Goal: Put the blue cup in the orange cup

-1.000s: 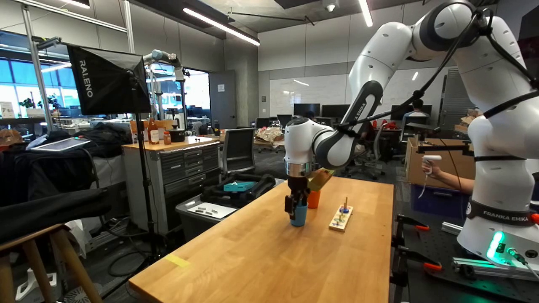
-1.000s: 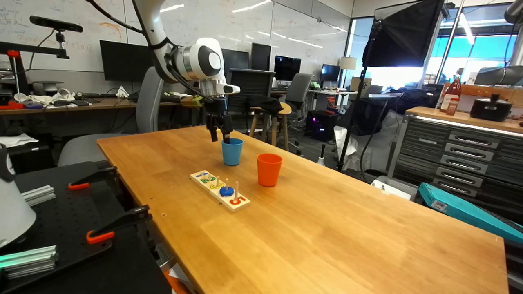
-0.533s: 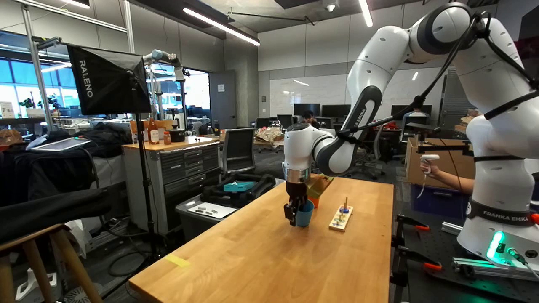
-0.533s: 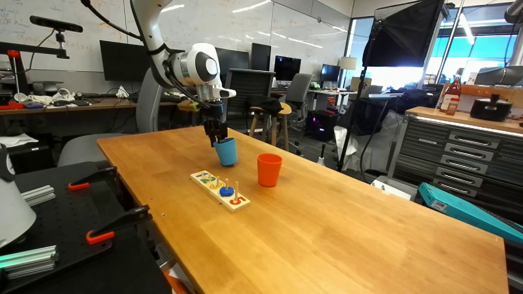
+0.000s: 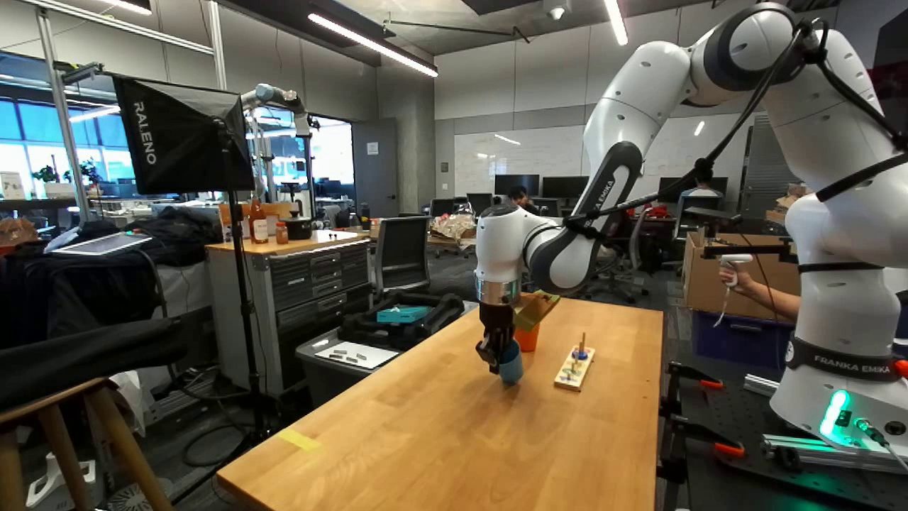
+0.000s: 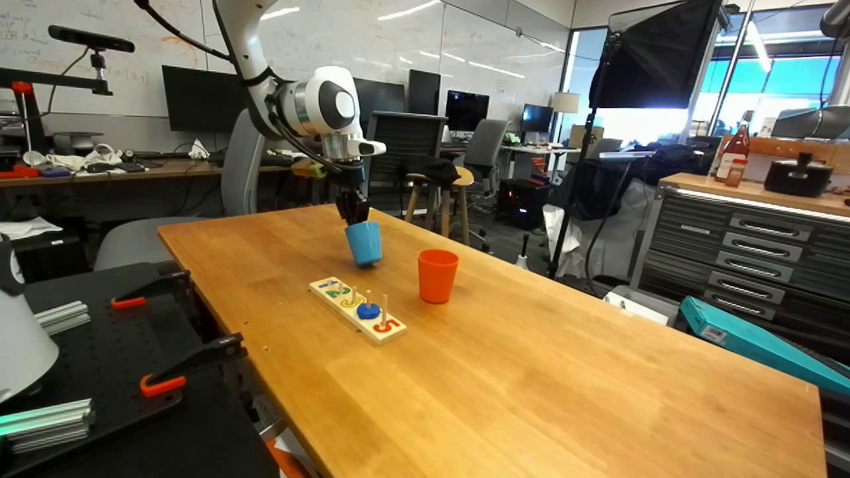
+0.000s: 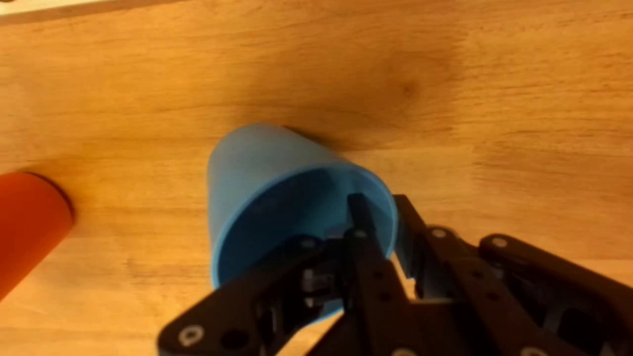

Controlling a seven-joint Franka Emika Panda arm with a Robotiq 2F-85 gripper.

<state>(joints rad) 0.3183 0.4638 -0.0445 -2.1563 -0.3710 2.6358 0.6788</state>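
The blue cup leans on the wooden table, its rim tipped towards my gripper. One of my fingers reaches inside the cup, while its partner lies along the outer wall. The jaws are nearly together with a narrow gap around the rim; whether both press on the wall cannot be made out. In an exterior view the blue cup hides the fingertips. Upright nearby stands the orange cup; in the wrist view only part of the orange cup shows at the left edge.
A wooden number board with pegs and a blue ring lies close to both cups. The table borders a dark mounting plate with clamps. A strip of yellow tape marks a table corner.
The jaws have come from wide apart to nearly together around the blue cup's wall. The cup has gone from upright to tilted and shifted slightly. The orange cup has stayed put.
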